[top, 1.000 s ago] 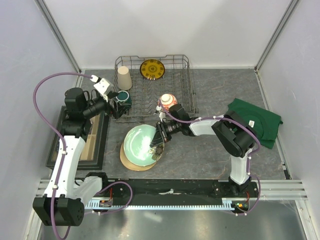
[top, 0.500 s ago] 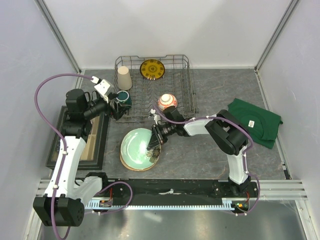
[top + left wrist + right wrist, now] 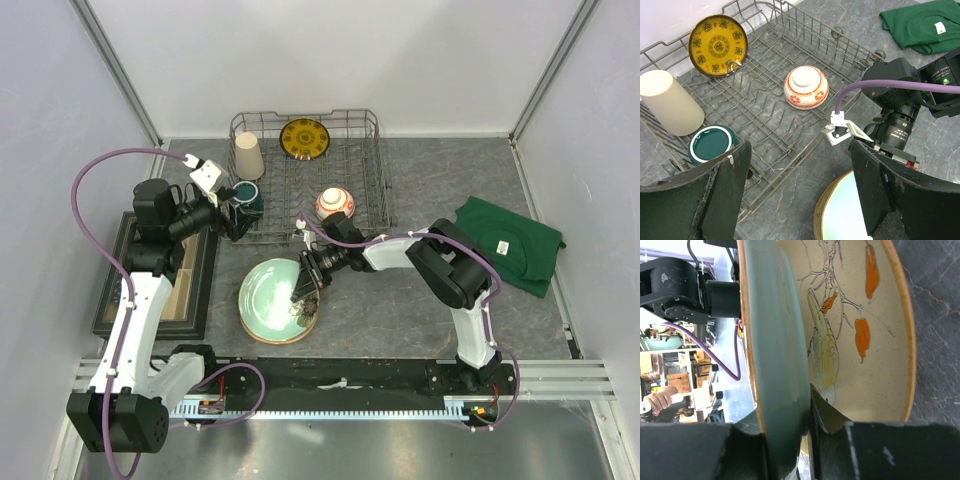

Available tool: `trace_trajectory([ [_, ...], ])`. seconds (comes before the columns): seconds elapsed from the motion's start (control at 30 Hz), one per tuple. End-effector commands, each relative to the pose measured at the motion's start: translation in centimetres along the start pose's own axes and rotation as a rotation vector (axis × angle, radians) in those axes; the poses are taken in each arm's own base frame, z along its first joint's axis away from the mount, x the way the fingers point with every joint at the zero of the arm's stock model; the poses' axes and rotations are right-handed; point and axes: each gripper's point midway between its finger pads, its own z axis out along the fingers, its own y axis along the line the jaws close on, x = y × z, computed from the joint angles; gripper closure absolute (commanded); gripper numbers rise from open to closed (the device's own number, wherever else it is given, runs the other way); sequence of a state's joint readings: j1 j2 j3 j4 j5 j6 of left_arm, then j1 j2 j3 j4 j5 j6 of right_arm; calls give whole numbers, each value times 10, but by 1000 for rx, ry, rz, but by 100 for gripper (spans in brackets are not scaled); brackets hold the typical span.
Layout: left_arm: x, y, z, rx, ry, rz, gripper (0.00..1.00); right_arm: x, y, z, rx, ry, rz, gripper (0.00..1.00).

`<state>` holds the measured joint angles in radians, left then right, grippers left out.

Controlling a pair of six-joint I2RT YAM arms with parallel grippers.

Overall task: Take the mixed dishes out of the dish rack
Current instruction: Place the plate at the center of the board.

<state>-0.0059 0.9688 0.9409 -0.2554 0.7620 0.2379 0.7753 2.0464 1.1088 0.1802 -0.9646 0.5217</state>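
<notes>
Right gripper (image 3: 303, 290) clamped the rim of the round pale-green flower plate (image 3: 268, 298), held over the cream floral plate (image 3: 860, 315) for stacking; left gripper (image 3: 230, 212) gaped beside the dark green mug (image 3: 246, 196).

Rack (image 3: 372, 165) centre lies free; cup (image 3: 248, 156) and mug (image 3: 247, 196) crowd its 9 o'clock side, bowl (image 3: 335, 203) its 5 o'clock.

I can read nothing here. The white tag (image 3: 940, 28) on the green cloth (image 3: 917, 20), at two o'clock, is too small; the dark marks on the yellow plate (image 3: 717, 45), at eleven o'clock, are unclear.
</notes>
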Motion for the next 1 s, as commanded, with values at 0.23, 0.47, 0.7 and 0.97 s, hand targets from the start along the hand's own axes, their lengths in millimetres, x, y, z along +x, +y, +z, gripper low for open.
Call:
trace_trajectory([
  [0.23,-3,-1,2,25,-23,28,13,-4,21,-5,-34,23,-167,100],
  [0.47,-2,-3,1,29,-20,31,13,-3,19,-5,-26,33,-174,100],
  [0.7,1,-3,2,36,-16,28,13,-6,16,-4,-10,37,-175,93],
  [0.97,-2,-4,2,43,-23,36,12,-8,12,-6,31,53,-185,68],
])
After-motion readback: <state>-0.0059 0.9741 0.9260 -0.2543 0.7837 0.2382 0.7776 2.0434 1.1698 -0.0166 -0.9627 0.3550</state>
